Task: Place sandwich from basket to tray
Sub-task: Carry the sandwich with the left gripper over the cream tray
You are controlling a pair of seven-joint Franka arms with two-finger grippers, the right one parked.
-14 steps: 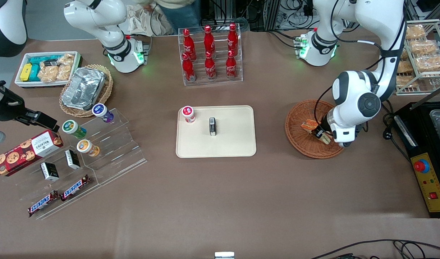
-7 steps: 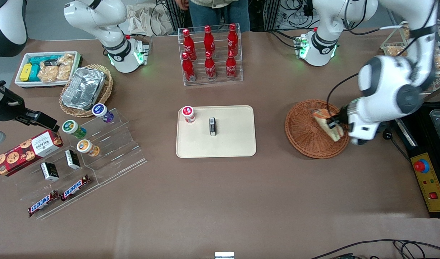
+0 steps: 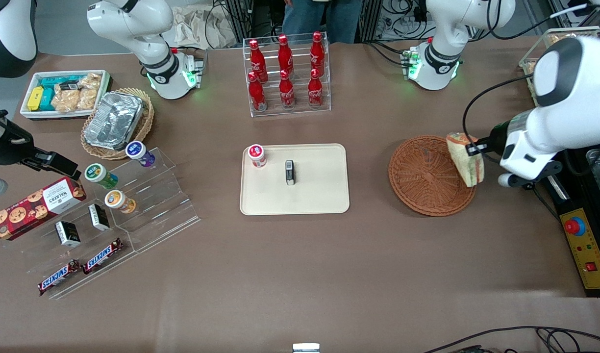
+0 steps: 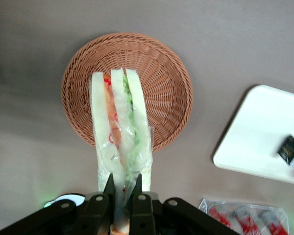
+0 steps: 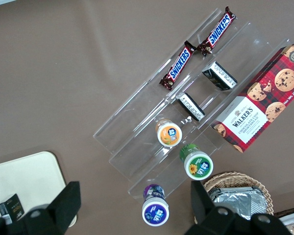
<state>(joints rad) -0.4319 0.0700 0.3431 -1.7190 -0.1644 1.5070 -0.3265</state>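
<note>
**Sandwich lifted above the basket**

Sandwich (image 3: 466, 158) hangs in the air over the basket's (image 3: 425, 176) rim, at the working arm's end of the worktop (image 3: 300, 274). The tray (image 3: 319, 196) carries a small black box (image 3: 290, 172) and a red-capped cup (image 3: 256, 155). The claw (image 3: 476, 148) is clamped on the sandwich's edge.

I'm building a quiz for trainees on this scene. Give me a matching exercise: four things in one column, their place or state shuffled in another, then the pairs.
Things:
1. sandwich
2. basket
3. tray
4. gripper

Place or state:
A. holds a small black box and a red-capped cup
B. held in the air above the basket's rim
C. woven, nothing in it
D. shut on the sandwich

Pairs: 1-B, 2-C, 3-A, 4-D
</note>
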